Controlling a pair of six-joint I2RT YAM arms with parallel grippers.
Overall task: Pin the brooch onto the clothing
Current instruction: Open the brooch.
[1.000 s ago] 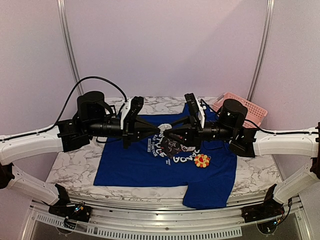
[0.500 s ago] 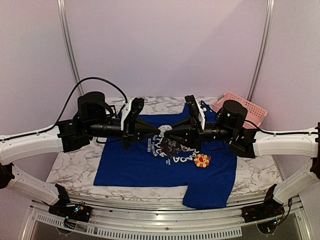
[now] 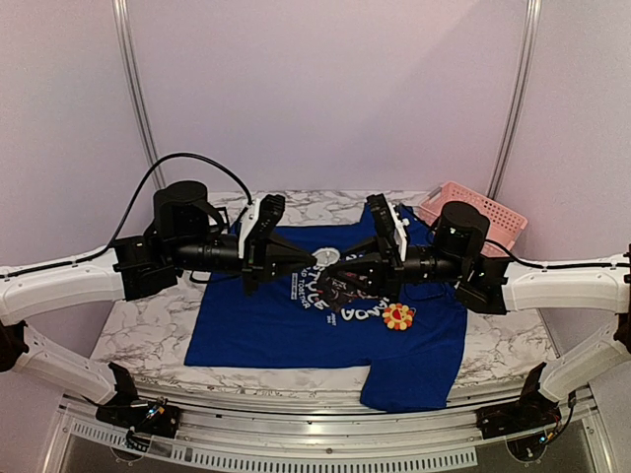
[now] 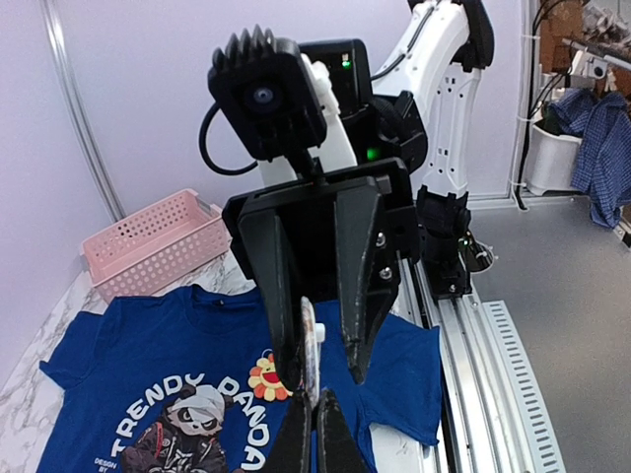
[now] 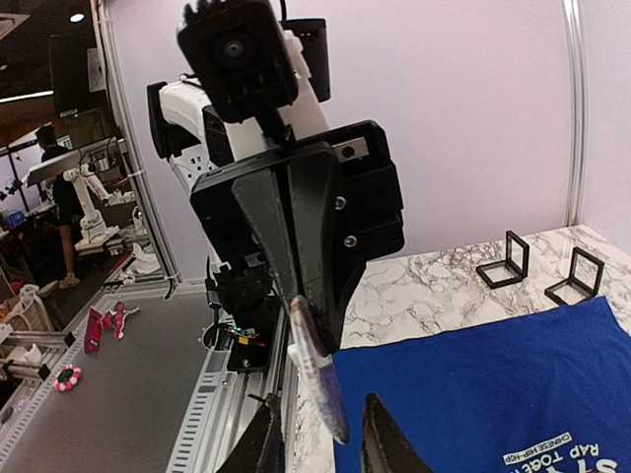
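Observation:
The blue T-shirt (image 3: 256,330) (image 4: 128,335) (image 5: 513,384) lies flat on the table, panda print up. The flower brooch (image 3: 398,316) (image 4: 264,376) rests on it just right of the print, with no gripper on it. Both arms meet in the air above the print. My left gripper (image 3: 317,262) (image 4: 315,409) (image 5: 311,315) is shut on the rim of a thin round disc (image 4: 312,345) (image 5: 320,379) with a white stub on one face, seen edge-on. My right gripper (image 3: 337,268) (image 4: 320,374) (image 5: 317,406) stands open, one finger on each side of that disc.
A pink basket (image 3: 478,212) (image 4: 158,241) stands at the back right corner of the marble table (image 3: 148,330). Two small black square frames (image 5: 505,261) (image 5: 577,276) stand on the marble beyond the shirt. A metal rail (image 3: 325,434) runs along the near edge.
My right gripper has nudged slightly down, staying astride the disc. The left arm, the shirt and the flower brooch have not moved.

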